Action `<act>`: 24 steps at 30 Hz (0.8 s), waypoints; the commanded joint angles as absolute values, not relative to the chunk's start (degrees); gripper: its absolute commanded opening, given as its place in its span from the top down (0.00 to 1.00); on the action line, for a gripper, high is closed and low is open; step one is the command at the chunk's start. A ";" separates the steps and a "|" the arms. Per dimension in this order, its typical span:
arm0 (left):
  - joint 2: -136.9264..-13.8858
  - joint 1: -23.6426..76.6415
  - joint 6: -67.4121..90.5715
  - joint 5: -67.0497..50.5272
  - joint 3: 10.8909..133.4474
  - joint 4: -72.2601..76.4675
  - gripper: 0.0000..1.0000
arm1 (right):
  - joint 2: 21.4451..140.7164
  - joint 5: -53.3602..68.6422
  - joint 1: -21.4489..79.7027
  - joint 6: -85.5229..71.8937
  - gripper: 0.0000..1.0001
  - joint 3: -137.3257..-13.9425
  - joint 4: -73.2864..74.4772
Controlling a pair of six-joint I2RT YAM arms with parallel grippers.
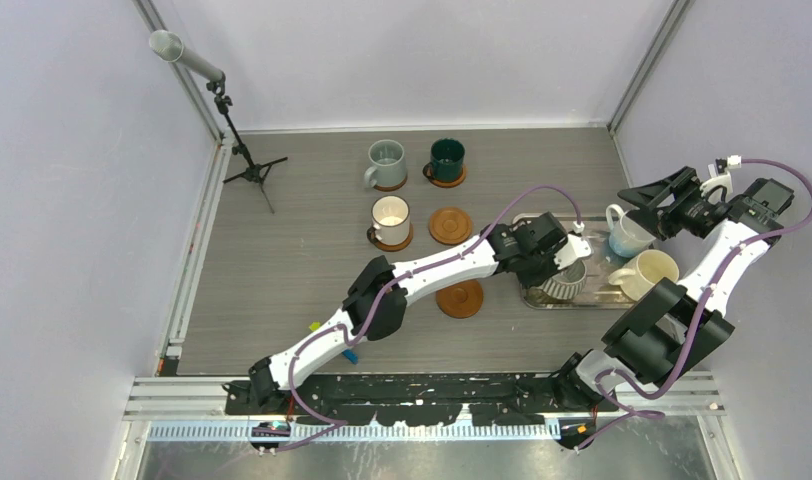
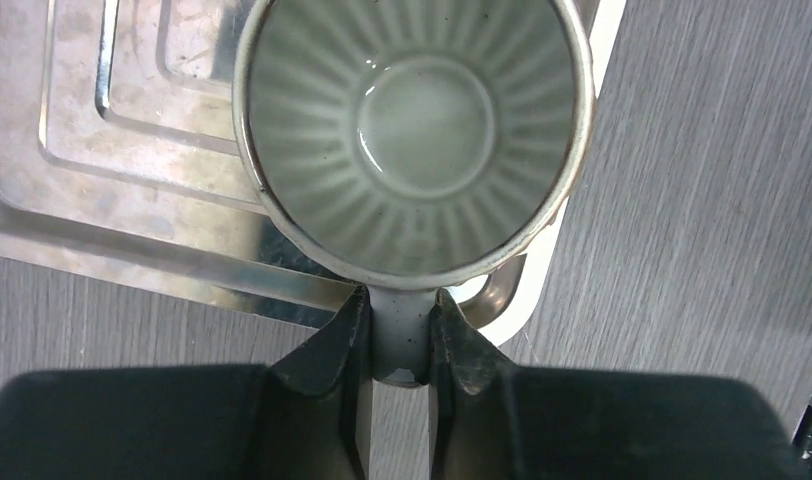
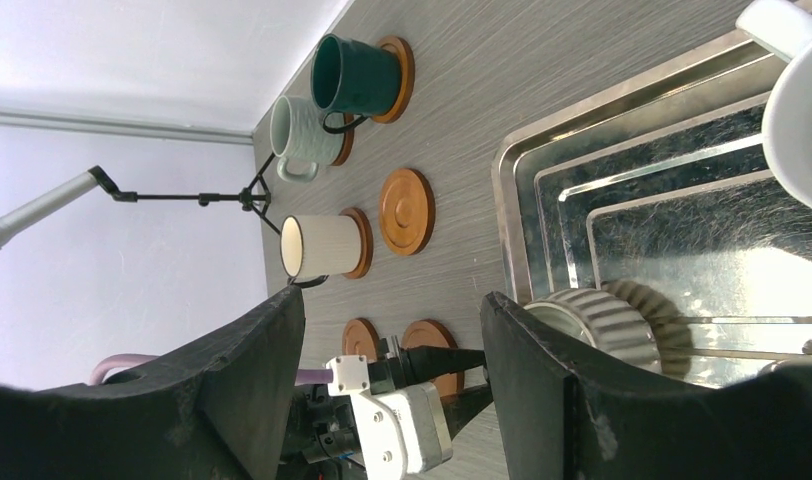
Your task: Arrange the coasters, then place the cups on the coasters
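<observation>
Three cups (image 1: 390, 222) sit on coasters (image 3: 406, 80) left of the left claw (image 2: 400, 322), closed tight on the handle (image 2: 402, 345) of the ribbed mug (image 2: 422, 130); three remain unplaced; right claw (image 3: 392, 300) open, empty.

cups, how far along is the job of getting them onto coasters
Done: blue mug, green mug and back white mug sit on coasters. In hand: left gripper shut on the ribbed mug by its handle, at the tray. Left: it, cream mug and other white mug, for the bare coasters.

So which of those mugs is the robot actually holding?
The ribbed grey-beige mug at the metal tray's corner: the left arm's fingers are pinched on its handle. No other mug is gripped.
</observation>
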State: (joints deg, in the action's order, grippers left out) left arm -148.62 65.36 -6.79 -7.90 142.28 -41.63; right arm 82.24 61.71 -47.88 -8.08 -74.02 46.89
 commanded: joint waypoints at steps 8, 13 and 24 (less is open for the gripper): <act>-131.36 64.93 -10.69 1.75 127.99 -27.41 1.00 | 79.89 62.23 -48.01 -5.10 0.30 -75.32 49.79; -124.97 64.00 -10.22 5.33 120.54 -22.64 1.00 | 79.24 60.81 -47.18 -4.05 0.30 -74.92 50.67; -111.21 55.34 -7.77 8.12 102.91 -15.27 1.00 | 78.40 54.65 -40.05 -3.82 0.30 -74.87 50.29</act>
